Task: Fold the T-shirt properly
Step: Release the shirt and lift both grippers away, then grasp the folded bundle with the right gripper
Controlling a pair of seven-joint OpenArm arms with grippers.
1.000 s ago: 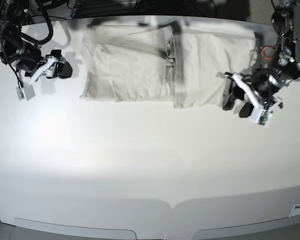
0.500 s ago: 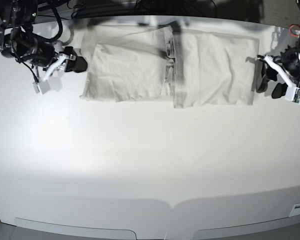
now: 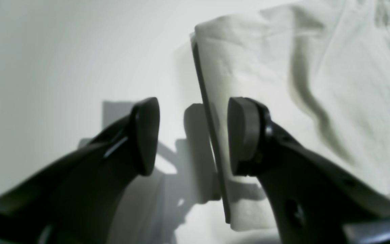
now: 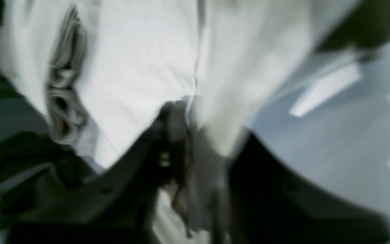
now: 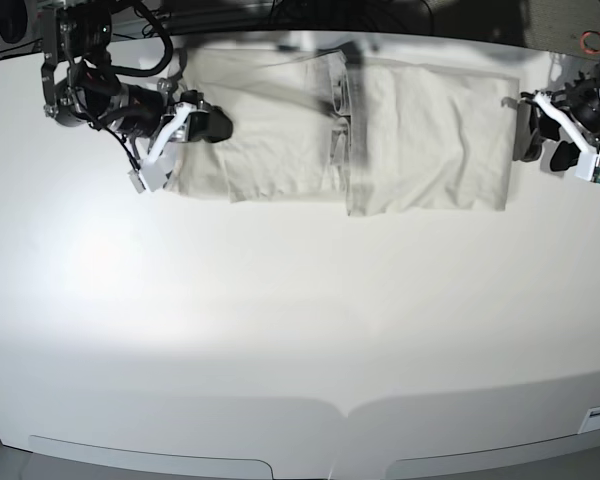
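Observation:
The off-white T-shirt (image 5: 400, 140) lies folded into a long band across the far side of the table (image 5: 280, 330). In the base view my right gripper (image 5: 212, 125) is on the shirt's left edge. The blurred right wrist view shows its dark fingers (image 4: 168, 122) drawn together with bunched T-shirt fabric (image 4: 141, 67) between them. My left gripper (image 5: 535, 145) is at the shirt's right edge and stands open. In the left wrist view the T-shirt (image 3: 283, 84) has its edge running between the two pads, and the left gripper (image 3: 195, 135) holds nothing.
Dark cables and equipment (image 5: 310, 15) run along the table's far edge behind the shirt. The collar folds (image 5: 342, 110) bunch up in a ridge near the middle of the band. A red cable loop (image 5: 590, 40) sits by the far right corner.
My right gripper moved right from the bare table onto the shirt's left edge and closed on the fabric. The left gripper moved right from over the shirt to beside the right edge and stayed open.

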